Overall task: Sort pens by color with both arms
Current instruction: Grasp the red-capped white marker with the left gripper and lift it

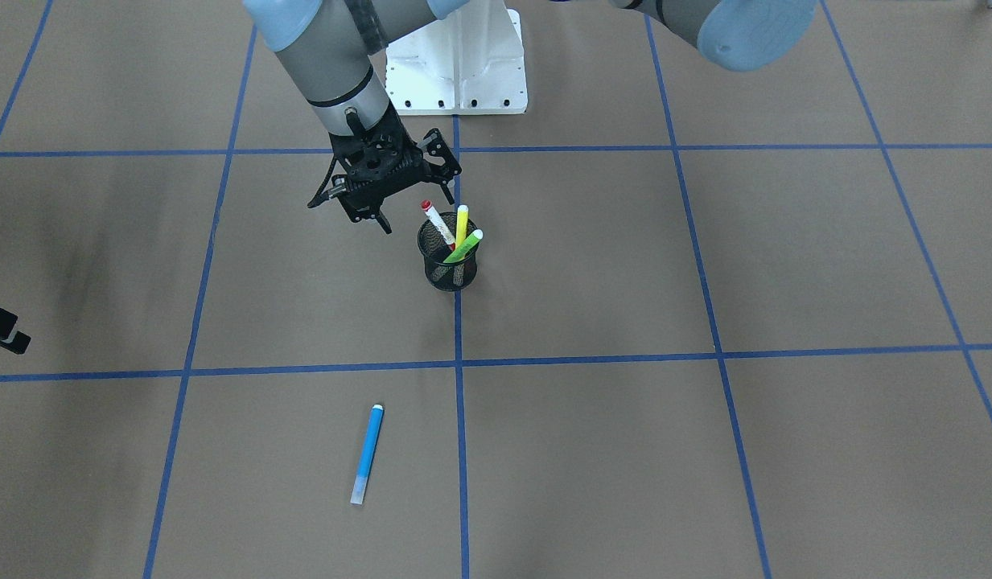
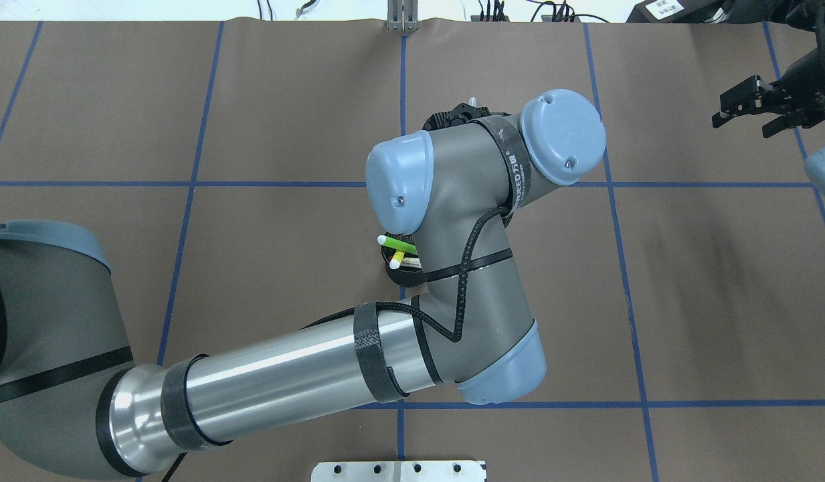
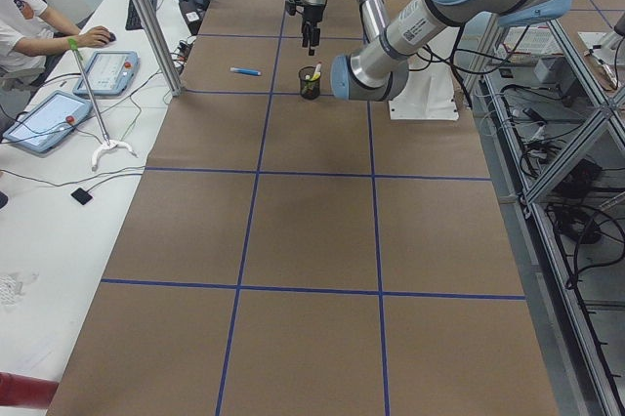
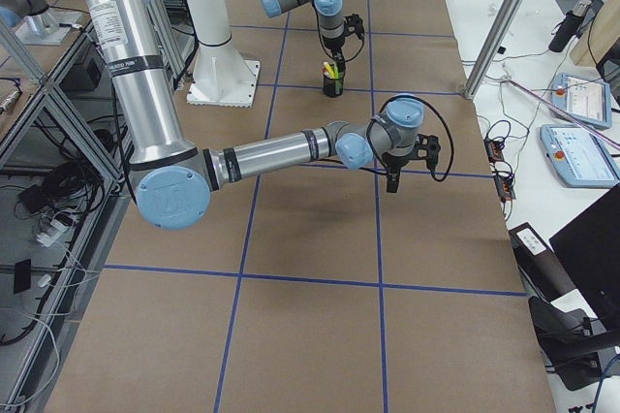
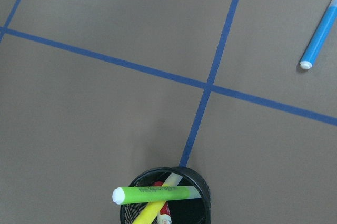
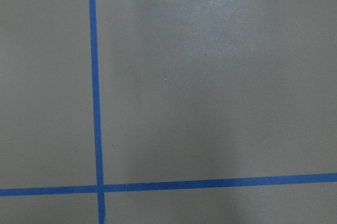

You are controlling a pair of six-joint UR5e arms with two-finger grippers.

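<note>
Black mesh makes up the cup (image 1: 449,269) that holds three of the four pens. It stands on the table (image 1: 705,265), right on the blue tape line (image 1: 457,338) that runs away from my base. My left pincer (image 1: 352,211) hangs just beside the cup, on my right side of it and a little nearer my base. Its two fingers point down, spread apart, with nothing between them.

The red-capped pen (image 1: 439,223) leans out of the cup with its top tilted towards that pincer, so it is the closest to grab. The yellow pen (image 1: 461,225) stands nearly straight beside it. The green pen (image 1: 465,245) tips the other way, towards my left, and from my left wrist camera it lies across the mouth of the cup, over the other two.

The blue pen (image 1: 368,453) lies flat on the table, well apart from the cup, farther from my base and just to my right of the same line. Its long axis runs roughly away from me, slightly slanted.

My right pincer (image 2: 753,110) is far out at my right, over bare table, and looks spread and empty. My left is much the nearer to the cup. I judge the next pick calls for a short sideways shift and a drop onto the red cap, closing across the pen's tilted length.
</note>
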